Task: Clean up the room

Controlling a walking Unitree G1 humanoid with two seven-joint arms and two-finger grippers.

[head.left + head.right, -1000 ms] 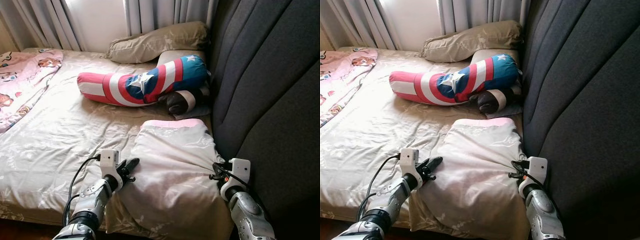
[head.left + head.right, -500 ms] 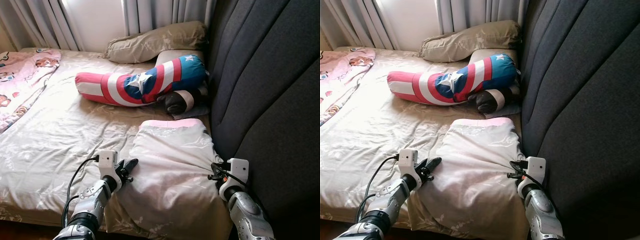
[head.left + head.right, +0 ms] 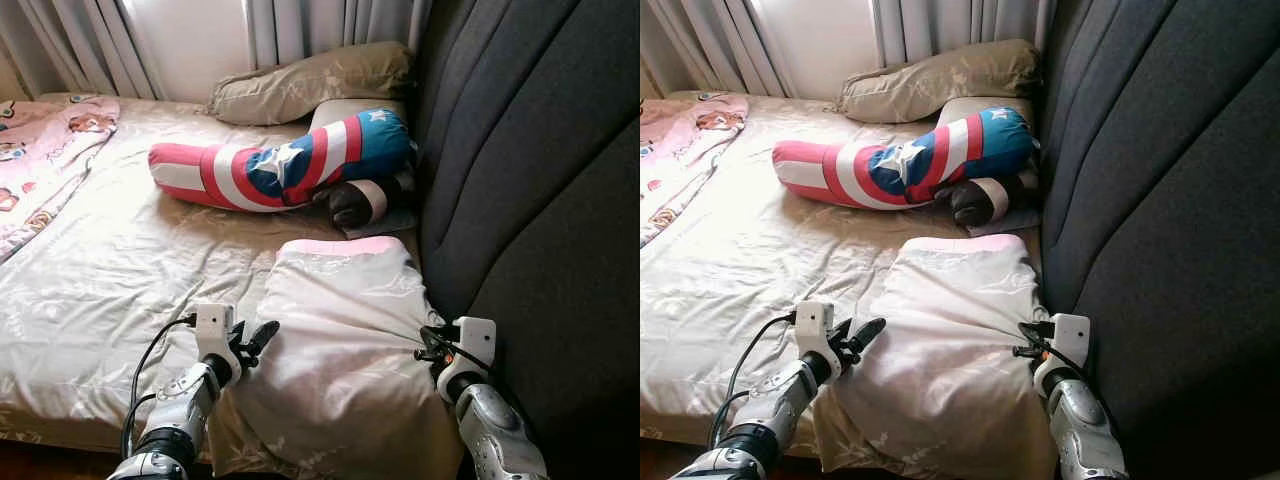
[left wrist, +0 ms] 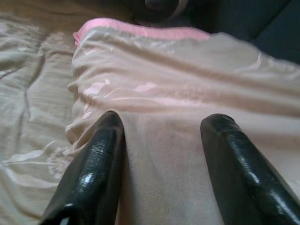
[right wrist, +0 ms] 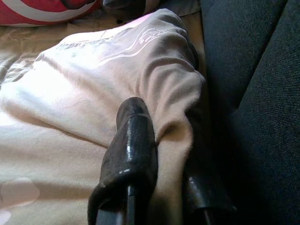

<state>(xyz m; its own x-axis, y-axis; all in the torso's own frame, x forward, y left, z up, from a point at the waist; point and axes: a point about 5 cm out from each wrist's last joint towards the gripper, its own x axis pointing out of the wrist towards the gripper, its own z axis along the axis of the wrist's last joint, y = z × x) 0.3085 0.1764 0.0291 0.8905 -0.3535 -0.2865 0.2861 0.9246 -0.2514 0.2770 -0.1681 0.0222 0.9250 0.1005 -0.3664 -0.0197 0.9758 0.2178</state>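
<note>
A cream pillow [image 3: 340, 330] with a pink far edge lies on the bed by the dark headboard [image 3: 530, 180]. My left gripper [image 3: 255, 340] is at the pillow's left side, open. Its two black fingers [image 4: 101, 154] straddle the cloth in the left wrist view. My right gripper [image 3: 428, 345] is at the pillow's right side against the headboard, shut on a bunched fold of the pillow's cover. One finger [image 5: 133, 136] presses on top of the fold in the right wrist view; the other is partly hidden under the cloth.
A red, white and blue shield-print bolster [image 3: 290, 165] lies across the bed beyond the pillow, with a dark plush [image 3: 360, 200] beside it. A tan pillow [image 3: 310, 85] sits by the curtains [image 3: 90, 40]. A pink blanket [image 3: 40, 150] covers the far left. Beige sheet [image 3: 120, 270] spreads between.
The camera has drifted slightly. Both grippers stay at the pillow's sides, the right one still pinching the cover.
</note>
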